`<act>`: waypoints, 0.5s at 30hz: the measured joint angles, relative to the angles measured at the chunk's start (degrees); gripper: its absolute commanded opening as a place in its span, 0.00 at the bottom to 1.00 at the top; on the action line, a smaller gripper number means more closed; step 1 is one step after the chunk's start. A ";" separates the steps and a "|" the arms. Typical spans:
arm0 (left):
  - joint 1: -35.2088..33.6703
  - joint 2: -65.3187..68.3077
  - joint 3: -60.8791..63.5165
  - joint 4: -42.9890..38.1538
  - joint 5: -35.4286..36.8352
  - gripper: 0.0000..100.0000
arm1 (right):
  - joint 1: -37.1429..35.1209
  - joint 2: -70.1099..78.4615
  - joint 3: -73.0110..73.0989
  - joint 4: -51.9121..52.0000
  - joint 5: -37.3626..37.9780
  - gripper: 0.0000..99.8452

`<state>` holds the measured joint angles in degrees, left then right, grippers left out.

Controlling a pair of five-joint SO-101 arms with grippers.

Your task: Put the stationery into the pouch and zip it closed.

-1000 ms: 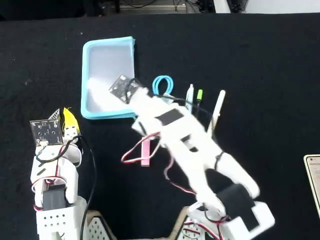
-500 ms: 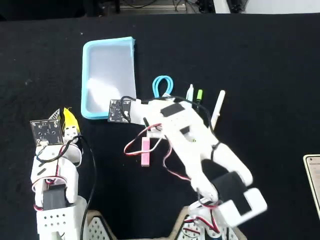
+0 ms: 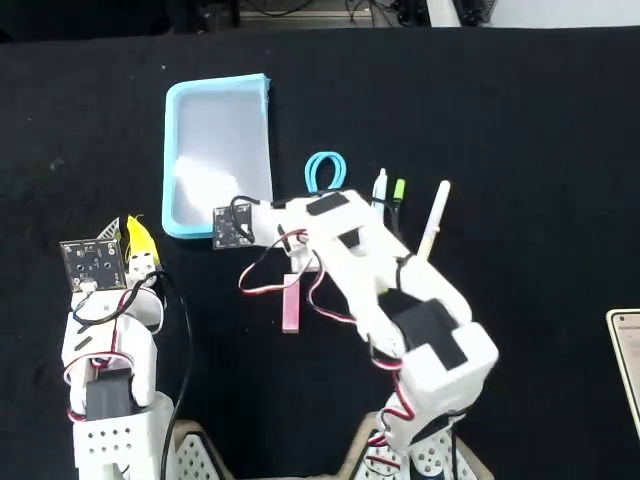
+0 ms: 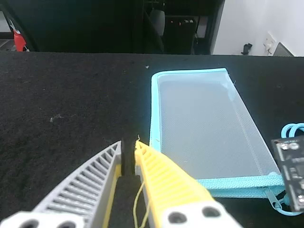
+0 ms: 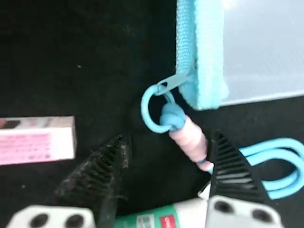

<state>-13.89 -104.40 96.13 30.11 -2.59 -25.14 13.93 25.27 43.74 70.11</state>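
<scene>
Starting with the pouch (image 3: 218,150): flat on the table (image 3: 520,120), far left, seemingly empty. Down at its near corner with the right gripper (image 5: 170,138), jaws spread wide either side of the zipper pull (image 5: 171,118), gripping nothing. Parked well back with the left gripper (image 4: 128,151), pinched nearly shut, empty. Lying outside, beside the pouch: pens (image 3: 398,190) and eraser (image 3: 291,303). Probably opening the zipper, nothing packed yet. Next, likely: close on the pull, then drag it along the pouch edge.

Black cloth table (image 3: 520,120), white wall (image 4: 247,21) behind, dark furniture (image 4: 157,21) beyond.
</scene>
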 measured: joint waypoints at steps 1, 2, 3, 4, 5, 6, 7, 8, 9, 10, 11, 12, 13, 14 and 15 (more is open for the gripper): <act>0.00 0.00 0.00 0.00 0.00 0.06 | 0.00 0.79 -0.79 0.00 0.18 0.25; 0.00 0.00 0.00 0.00 0.00 0.06 | 0.00 1.49 -1.58 0.09 0.35 0.22; 0.00 0.00 0.00 0.00 0.00 0.06 | 0.00 2.11 -2.37 0.18 0.35 0.18; 0.00 0.00 0.00 0.00 0.00 0.06 | 0.09 2.55 -2.99 0.26 0.35 0.13; 0.00 0.00 0.00 0.00 0.00 0.06 | 0.09 2.81 -3.43 0.53 0.35 0.06; 0.00 0.00 0.00 0.00 0.00 0.06 | 0.18 2.90 -3.87 0.62 0.35 0.00; 0.00 0.00 0.00 0.00 0.00 0.06 | 0.18 2.90 -4.48 0.62 0.35 0.03; 0.00 0.00 0.00 0.00 0.00 0.06 | 0.26 2.99 -5.10 0.62 0.35 0.04; 0.00 0.00 0.00 0.00 0.00 0.06 | 0.35 2.99 -5.45 0.62 0.26 0.02; 0.00 0.00 0.00 0.00 0.00 0.06 | 0.62 2.99 -5.71 0.53 -0.88 0.01; 0.00 0.00 0.00 0.00 0.00 0.06 | 0.88 2.73 -5.80 0.53 -2.55 0.02; 0.00 0.00 0.00 0.00 0.00 0.06 | 1.14 1.85 -5.80 1.05 -4.57 0.02; 0.00 0.00 0.00 0.00 0.00 0.06 | 1.32 0.53 -5.80 2.02 -6.42 0.01; 0.00 0.00 0.00 0.00 0.00 0.06 | 1.41 -1.05 -5.80 3.34 -8.18 0.01; 0.00 0.00 0.00 0.00 0.00 0.06 | 1.41 -2.90 -5.80 4.84 -10.02 0.01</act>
<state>-13.89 -104.40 96.13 30.11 -2.59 -23.74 11.03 19.47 48.57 60.09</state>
